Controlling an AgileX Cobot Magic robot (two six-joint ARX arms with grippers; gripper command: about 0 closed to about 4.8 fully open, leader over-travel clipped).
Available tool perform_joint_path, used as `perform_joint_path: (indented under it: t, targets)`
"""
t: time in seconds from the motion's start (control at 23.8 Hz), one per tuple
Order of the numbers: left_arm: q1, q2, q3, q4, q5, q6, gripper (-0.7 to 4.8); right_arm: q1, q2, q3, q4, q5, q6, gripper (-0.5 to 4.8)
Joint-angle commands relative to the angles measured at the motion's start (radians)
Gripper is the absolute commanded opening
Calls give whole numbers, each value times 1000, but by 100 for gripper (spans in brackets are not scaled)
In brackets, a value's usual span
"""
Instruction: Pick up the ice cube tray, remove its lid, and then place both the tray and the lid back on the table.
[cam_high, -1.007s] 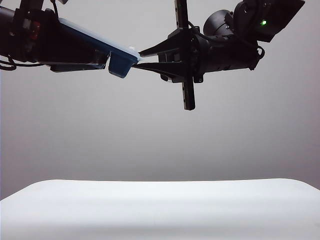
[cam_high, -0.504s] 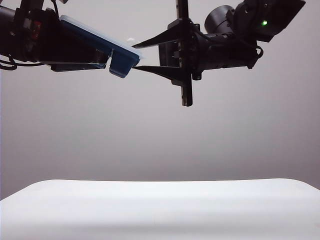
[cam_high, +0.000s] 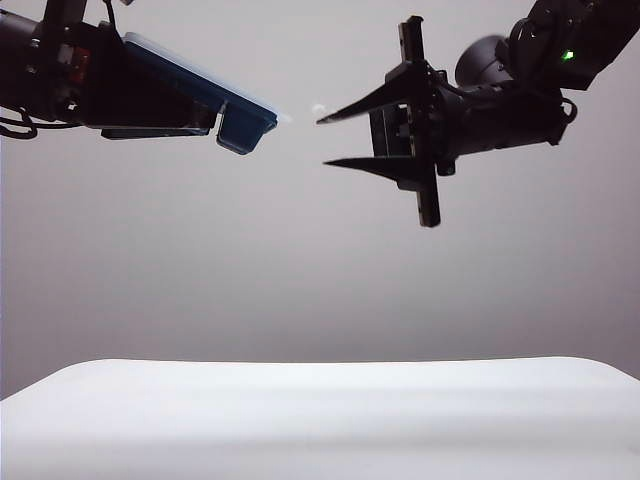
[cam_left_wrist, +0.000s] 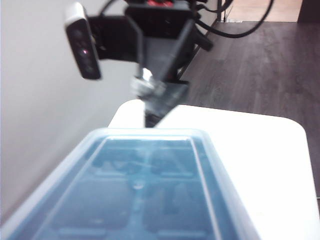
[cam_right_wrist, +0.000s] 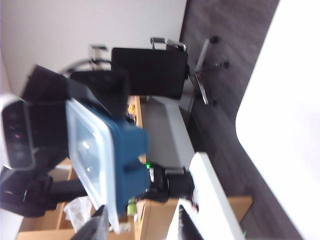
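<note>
Left gripper (cam_high: 150, 105) high at upper left of exterior view, clamped on tray (cam_high: 235, 122), lid (cam_high: 200, 75) on top, whole thing tilted, free end lower and pointing toward centre. Right gripper (cam_high: 325, 140) at upper right, jaws spread, nothing between them, tips level with tray's free edge, clear gap between tips and lid corner. Lid seated along tray rim all round in left wrist view (cam_left_wrist: 150, 135). Table (cam_high: 320, 420) well below both, wide air between it and the arms
</note>
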Motion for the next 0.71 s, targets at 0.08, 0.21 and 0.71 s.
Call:
perform_joint_path:
  t: [0.08, 0.21, 0.71]
  targets:
    - [0, -3, 6, 26, -40, -2, 298, 34, -10, 4, -169, -16, -144, 171]
    - [0, -3, 6, 25, -42, -2, 298, 59, -10, 6, -155, -19, -142, 171]
    - [0, 2, 6, 14, -58, -2, 294, 63, -18, 53, -153, -53, -133, 171]
